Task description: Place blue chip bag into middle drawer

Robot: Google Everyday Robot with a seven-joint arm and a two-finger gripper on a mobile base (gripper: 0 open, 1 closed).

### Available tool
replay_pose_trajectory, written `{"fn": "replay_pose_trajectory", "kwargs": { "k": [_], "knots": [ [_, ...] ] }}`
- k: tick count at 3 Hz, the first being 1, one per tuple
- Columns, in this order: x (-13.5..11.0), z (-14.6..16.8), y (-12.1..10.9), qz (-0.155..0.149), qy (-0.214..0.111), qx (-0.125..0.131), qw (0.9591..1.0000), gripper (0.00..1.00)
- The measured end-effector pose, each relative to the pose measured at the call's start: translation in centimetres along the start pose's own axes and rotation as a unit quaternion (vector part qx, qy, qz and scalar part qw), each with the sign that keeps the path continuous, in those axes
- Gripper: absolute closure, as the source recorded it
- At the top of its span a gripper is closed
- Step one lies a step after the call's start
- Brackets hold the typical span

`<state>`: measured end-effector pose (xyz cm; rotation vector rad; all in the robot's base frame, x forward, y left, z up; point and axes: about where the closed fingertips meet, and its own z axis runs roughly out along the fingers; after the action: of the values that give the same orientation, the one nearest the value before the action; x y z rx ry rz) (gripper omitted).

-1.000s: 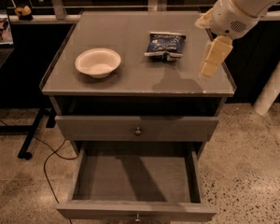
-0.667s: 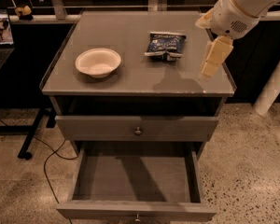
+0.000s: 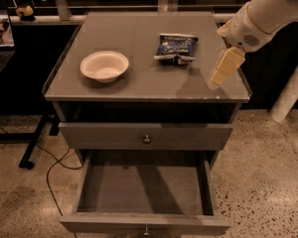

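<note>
A white bowl (image 3: pixel 104 66) sits left of the blue chip bag (image 3: pixel 176 47) on the cabinet top (image 3: pixel 139 29), and the middle drawer (image 3: pixel 144 223) is pulled out below. The gripper (image 3: pixel 216 81) hovers right of the bag holding nothing. Its fingers are spread.

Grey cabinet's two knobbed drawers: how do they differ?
The upper grey wooden drawer is shut, showing only its front; the middle grey wooden drawer below is pulled out, showing its floor. Both have small round knobs. The cream gripper hangs above the cabinet top's right edge, near the dark-blue foil chip bag.
</note>
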<state>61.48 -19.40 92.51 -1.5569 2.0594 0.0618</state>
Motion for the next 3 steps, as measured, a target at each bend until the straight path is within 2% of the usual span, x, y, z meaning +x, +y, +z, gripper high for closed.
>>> {"fn": "replay_pose_trajectory", "kwargs": {
  "k": [1, 2, 3],
  "knots": [
    [0.6, 1.3, -2.4, 0.015, -0.01, 0.007, 0.9998, 0.0],
    [0.4, 3.0, -4.8, 0.016, -0.026, 0.001, 0.9995, 0.0],
    [-1.2, 7.1, -8.9, 0.007, -0.037, -0.017, 0.9992, 0.0]
  ]
}}
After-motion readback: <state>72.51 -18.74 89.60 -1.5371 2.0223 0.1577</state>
